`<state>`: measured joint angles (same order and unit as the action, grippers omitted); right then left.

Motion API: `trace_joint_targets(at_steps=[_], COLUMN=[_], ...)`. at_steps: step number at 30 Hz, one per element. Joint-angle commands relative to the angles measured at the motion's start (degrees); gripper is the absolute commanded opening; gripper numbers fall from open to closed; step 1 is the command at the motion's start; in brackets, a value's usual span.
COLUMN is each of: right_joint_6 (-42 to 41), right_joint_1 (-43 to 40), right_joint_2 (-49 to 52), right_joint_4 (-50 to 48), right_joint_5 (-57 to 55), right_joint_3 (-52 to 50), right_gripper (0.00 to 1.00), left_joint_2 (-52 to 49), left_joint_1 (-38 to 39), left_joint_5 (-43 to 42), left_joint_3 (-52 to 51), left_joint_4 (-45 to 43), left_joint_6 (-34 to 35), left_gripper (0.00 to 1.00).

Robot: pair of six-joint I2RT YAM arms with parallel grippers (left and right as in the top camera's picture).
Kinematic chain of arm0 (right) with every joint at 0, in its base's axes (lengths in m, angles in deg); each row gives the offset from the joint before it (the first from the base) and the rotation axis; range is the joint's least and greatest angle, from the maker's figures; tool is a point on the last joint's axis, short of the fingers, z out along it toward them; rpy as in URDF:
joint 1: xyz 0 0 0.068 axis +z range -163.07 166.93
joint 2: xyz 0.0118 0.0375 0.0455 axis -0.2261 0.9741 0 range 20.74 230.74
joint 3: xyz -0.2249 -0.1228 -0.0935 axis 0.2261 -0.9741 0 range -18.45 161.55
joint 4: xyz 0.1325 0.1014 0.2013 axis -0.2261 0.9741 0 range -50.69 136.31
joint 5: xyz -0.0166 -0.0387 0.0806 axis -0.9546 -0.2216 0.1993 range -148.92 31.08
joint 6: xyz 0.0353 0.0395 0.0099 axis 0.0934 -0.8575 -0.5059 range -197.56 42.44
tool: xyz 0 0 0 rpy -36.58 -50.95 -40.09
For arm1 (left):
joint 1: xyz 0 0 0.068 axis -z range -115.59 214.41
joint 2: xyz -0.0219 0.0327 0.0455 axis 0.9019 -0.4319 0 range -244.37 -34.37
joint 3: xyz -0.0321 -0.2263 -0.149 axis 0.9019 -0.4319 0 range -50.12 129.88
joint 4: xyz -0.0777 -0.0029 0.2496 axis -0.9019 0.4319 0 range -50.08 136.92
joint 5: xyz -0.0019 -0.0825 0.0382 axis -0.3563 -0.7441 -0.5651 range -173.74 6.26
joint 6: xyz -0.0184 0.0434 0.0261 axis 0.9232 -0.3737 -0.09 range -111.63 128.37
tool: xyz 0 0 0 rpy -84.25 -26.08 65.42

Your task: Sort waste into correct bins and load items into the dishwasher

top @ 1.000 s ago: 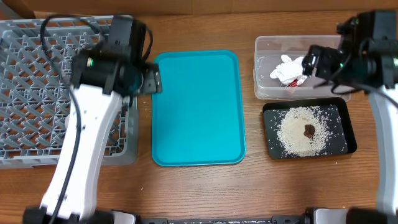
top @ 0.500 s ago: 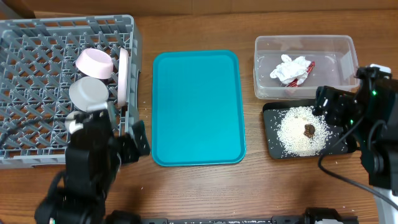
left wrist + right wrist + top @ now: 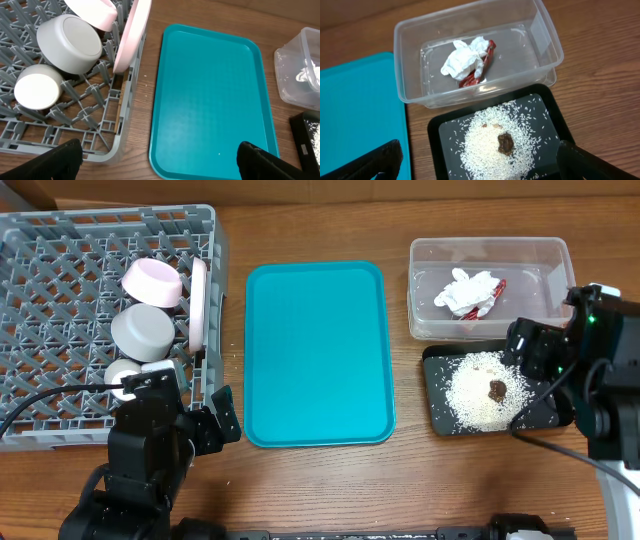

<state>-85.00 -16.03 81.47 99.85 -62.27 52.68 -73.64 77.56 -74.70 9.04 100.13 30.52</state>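
- Nearest us, our left gripper [image 3: 165, 162] hangs with its jaws spread wide and holds nothing, by the right wall of the grey dish rack.
- Our right gripper [image 3: 482, 165] is equally wide and empty, above the black tray [image 3: 558, 395].
- That black tray carries the rice [image 3: 475, 395] in 1 heap, with the brown lump [image 3: 497, 389] on top.
- In the grey dish rack [image 3: 60, 240], the white cup [image 3: 37, 91] sits nearest, mouth down.
- Behind it lies the grey bowl [image 3: 70, 42], then the pink dish [image 3: 152, 281].
- The plate [image 3: 198, 305] stands on edge by the rack's right wall.
- Farther off, the clear tub [image 3: 490, 246] holds the tissue [image 3: 465, 290] and the red wrapper [image 3: 477, 75], touching.
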Motion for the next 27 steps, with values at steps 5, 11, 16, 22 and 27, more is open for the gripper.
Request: trace_joint_targets(at_steps=[5,11,16,22,27], right_joint_6=[-0.17,0.02,0.44,0.42,0.17], right_joint_1=[0.11,0.26,2.4,2.95,2.97], right_joint_2=[2.91,0.96,-4.7,-16.9,-33.66], right_joint_4=[-0.22,2.25,-0.79,-16.44,-39.08], right_joint_5=[-0.66,-0.68,-2.69,-3.1,-1.46], right_joint_3=[-0.48,-0.7,-2.56,-15.13,-34.91], right_gripper=[1.0,1.0,1.0,1.0,1.0], left_joint_2=[0.28,0.28,0.28,0.28,0.28], left_joint_1=[0.28,0.28,0.28,0.28,0.28], left_joint_5=[0.52,0.52,0.52,0.52,0.52], left_joint_3=[-0.33,-0.33,-0.33,-0.33,-0.33], left_joint_4=[0.0,0.0,0.0,-0.02,0.0], left_joint_6=[-0.31,-0.31,-0.31,-0.31,-0.31], left_gripper=[1.0,1.0,1.0,1.0,1.0])
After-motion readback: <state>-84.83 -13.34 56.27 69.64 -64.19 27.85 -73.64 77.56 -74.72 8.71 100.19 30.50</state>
